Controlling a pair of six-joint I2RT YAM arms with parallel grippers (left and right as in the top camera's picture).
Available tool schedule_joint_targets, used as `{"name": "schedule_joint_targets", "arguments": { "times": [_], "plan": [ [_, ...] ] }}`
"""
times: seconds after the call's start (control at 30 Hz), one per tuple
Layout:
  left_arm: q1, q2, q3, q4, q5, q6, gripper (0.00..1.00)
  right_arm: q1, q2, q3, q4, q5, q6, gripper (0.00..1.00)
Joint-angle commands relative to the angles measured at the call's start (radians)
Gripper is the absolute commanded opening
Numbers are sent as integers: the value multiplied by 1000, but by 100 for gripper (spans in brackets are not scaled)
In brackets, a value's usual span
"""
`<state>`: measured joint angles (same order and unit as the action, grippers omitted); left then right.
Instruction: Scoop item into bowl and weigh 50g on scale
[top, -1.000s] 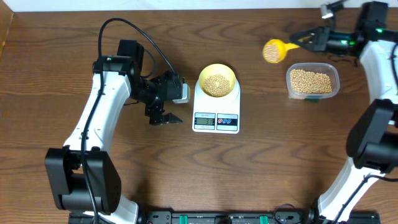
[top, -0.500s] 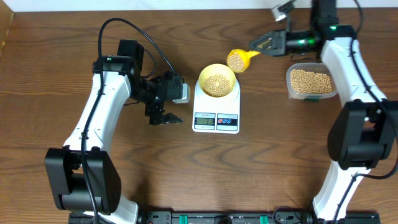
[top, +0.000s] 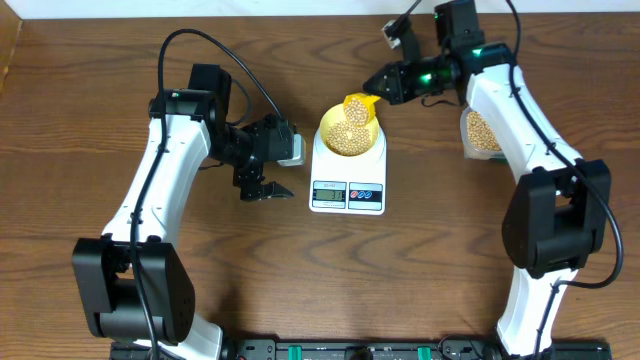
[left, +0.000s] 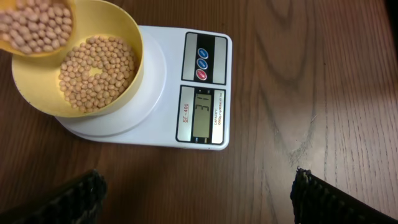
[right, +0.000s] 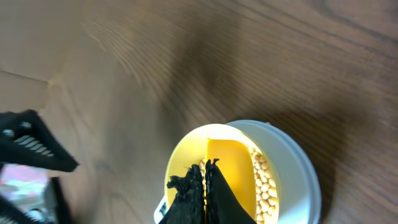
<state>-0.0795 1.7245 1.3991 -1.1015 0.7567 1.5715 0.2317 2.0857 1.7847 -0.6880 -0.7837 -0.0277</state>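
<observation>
Plainly, the right fingers (right: 196, 193) are clamped on the handle of the scoop (right: 229, 171), holding it loaded over the far rim of the bowl (left: 134, 43), probably so that a tilt would drop its load inside and not on the wood. A layer of grains (left: 96, 71) already lies in the bowl, which sits on the round platform of the scale (top: 347, 196), so each addition registers; the display faces the near edge, its digits clear enough to read. The left fingers (left: 78, 193) stand wide apart and empty, just left of the scale, apparently parked clear of it. The container (top: 478, 130) of spare grains sits to the right, half hidden by the right arm. Everything rests on a dark wood-grain surface (top: 430, 260); a pale strip runs beyond its far edge.
</observation>
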Motion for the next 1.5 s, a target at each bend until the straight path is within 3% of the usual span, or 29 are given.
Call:
{"name": "schedule_joint_targets", "arguments": {
  "times": [0.0, 0.33, 0.73, 1.47],
  "plan": [
    [1, 0, -8, -7, 5, 10, 98, 29, -34, 1, 10, 60, -77, 1],
    [1, 0, -8, -7, 5, 10, 98, 45, -34, 1, 58, 53, -104, 1],
    [1, 0, -8, -7, 5, 10, 98, 35, -100, 1, 22, -3, -302, 1],
    [1, 0, -8, -7, 5, 10, 98, 35, -111, 1, 22, 37, -283, 1]
  ]
}}
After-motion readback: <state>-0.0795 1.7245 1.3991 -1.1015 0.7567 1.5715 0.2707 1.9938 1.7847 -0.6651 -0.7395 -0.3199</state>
